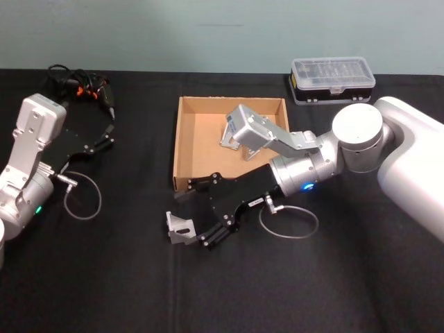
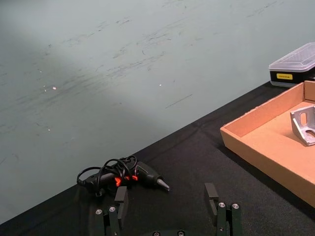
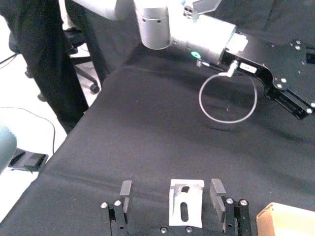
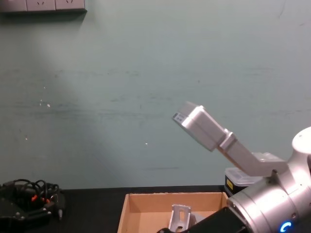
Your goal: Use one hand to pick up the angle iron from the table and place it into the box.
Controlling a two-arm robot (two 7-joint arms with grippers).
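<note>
A silver angle iron [image 1: 179, 229] lies on the black table [image 1: 104, 277] in front of the box's near left corner. My right gripper [image 1: 187, 220] is open and low around it. In the right wrist view the angle iron [image 3: 186, 201] sits between the two spread fingers [image 3: 126, 190], touching neither. The tan cardboard box [image 1: 177, 149] holds another angle iron [image 1: 232, 135], also seen in the left wrist view [image 2: 305, 123] and chest view [image 4: 181, 216]. My left gripper [image 1: 104, 135] rests open at the far left, holding nothing [image 2: 166, 194].
A clear-lidded plastic case [image 1: 331, 78] stands behind the box at the right. A black tool with coiled cable [image 1: 83, 83] lies at the back left. Thin cable loops [image 1: 290, 222] hang off both wrists onto the table.
</note>
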